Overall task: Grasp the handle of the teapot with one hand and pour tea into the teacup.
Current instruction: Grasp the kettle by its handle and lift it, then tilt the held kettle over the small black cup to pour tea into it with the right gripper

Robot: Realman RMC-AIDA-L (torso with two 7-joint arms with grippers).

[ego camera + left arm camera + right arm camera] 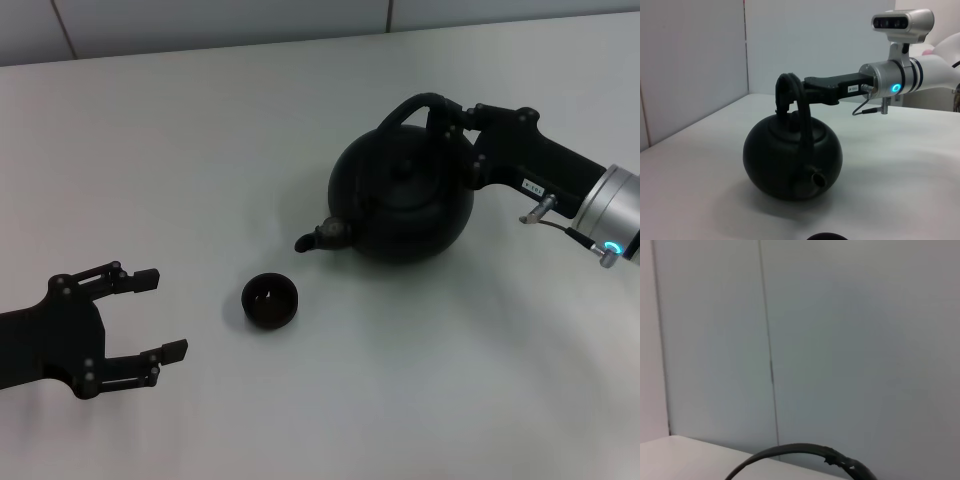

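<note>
Gripping the handle (415, 103) near its crown with the right end effector (455, 125), fingers appearing to be pressed in against the thicker side of the hoop, no gap showing between them and it in the left wrist view. Reaching in from the robot's right, roughly level over the counter (200, 150), and meeting the arch of the handle (802, 115) from the side, across the plane of the hoop. Catching only the top curve of the handle (790, 450) in the right wrist view, with no fingers showing there. Leaving the teapot (405, 200) apparently resting on the counter, upright, right of centre, with its spout (318, 238) aiming toward the robot's left and slightly toward the robot. Finding the teacup (270, 300) just beyond the spout tip on that same line, near but apart from it, empty as far as can be told. Judging the coming move as turning on exactly this: spout and cup almost lined up already, so calling for a lift, a short carry toward the cup, and then a tilt about the handle with the spout dipping over the rim. Parking the left end effector (165, 315) at the robot's left, spread wide, holding nothing, nearer the cup than the right one but well apart from it. Risking a swing of the heavy pot under the hoop during the tilt, in my judgement.
</note>
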